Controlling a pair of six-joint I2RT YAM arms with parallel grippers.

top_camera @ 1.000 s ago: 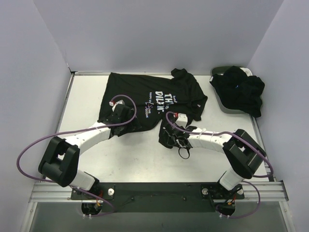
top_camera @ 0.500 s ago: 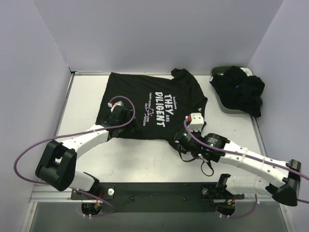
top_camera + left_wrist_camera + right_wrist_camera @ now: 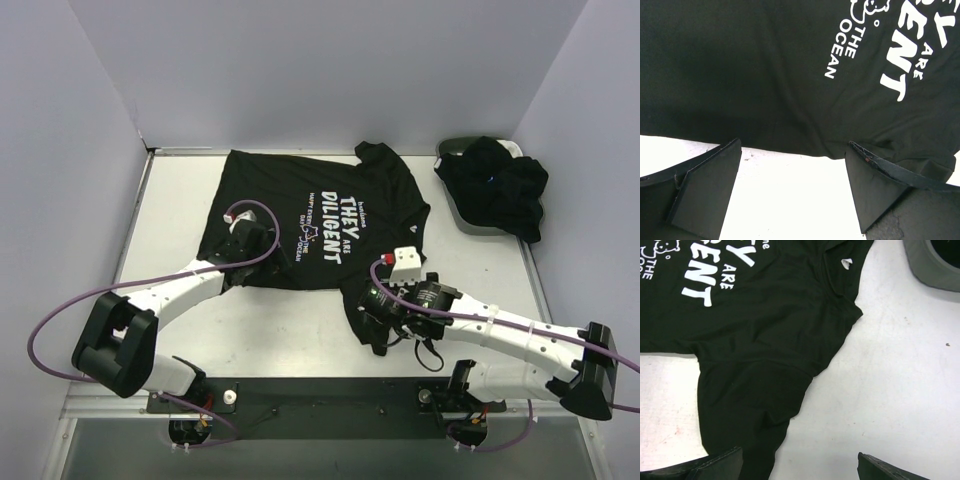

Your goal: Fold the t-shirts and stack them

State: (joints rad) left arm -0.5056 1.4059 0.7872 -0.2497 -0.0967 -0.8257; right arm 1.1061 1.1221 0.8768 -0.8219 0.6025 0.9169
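A black t-shirt (image 3: 290, 190) with white lettering lies spread flat across the back middle of the table. Its right sleeve (image 3: 750, 405) is pulled out toward the near side. My right gripper (image 3: 375, 312) hovers over that sleeve's end, open (image 3: 800, 469), with nothing between its fingers. My left gripper (image 3: 268, 256) sits at the shirt's near hem, open (image 3: 792, 192); bare table shows between its fingers (image 3: 705, 192) and the hem (image 3: 790, 145) lies just ahead. More black t-shirts (image 3: 500, 180) are heaped at the back right.
A dark oval basket (image 3: 450, 150) stands at the back right corner under the black heap; its grey rim (image 3: 932, 265) shows in the right wrist view. Grey walls close in the table on three sides. Purple cables loop off both arms.
My right gripper dragged the folded-over side of the shirt toward the near right, unfolding it so the lettering shows, then opened and let go of the sleeve. The left gripper stayed open in place.
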